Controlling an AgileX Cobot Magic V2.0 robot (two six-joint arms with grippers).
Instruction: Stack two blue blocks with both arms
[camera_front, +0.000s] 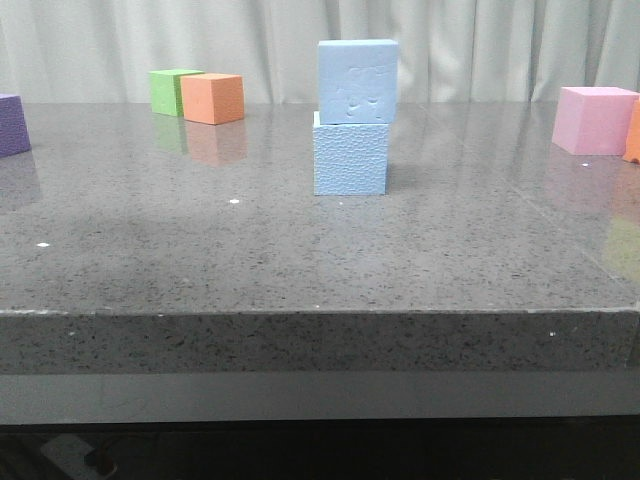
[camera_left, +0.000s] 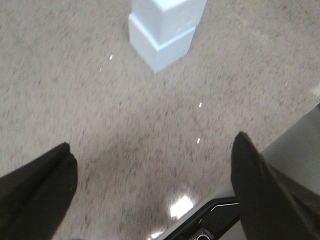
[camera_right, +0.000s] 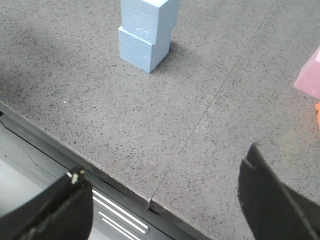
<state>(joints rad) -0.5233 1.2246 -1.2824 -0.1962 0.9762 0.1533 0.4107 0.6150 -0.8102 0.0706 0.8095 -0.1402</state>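
A grey speckled stone table (camera_front: 300, 250) fills the front view, with pale pleated curtains (camera_front: 100, 45) hanging behind it. Near the middle of the table stands a stack of two light blue foam cubes. The lower blue block (camera_front: 350, 155) sits on the tabletop, and the upper blue block (camera_front: 357, 80) rests on top of it, shifted slightly to the right so the edges do not line up. Nothing is touching the stack.

Left of the stack and further back, a green cube (camera_front: 172, 91) and an orange cube (camera_front: 213, 98) sit touching each other. Far left of the stack, at the picture edge, is a purple cube (camera_front: 12, 124). Well to the right of the stack is a pink cube (camera_front: 594, 120).

In the left wrist view, the left gripper (camera_left: 150, 170) hangs over bare table, fingers spread wide and holding nothing, well short of the stack. In the right wrist view, the right gripper (camera_right: 165, 195) is likewise spread apart and empty, over the table's front edge, well apart from the stack.
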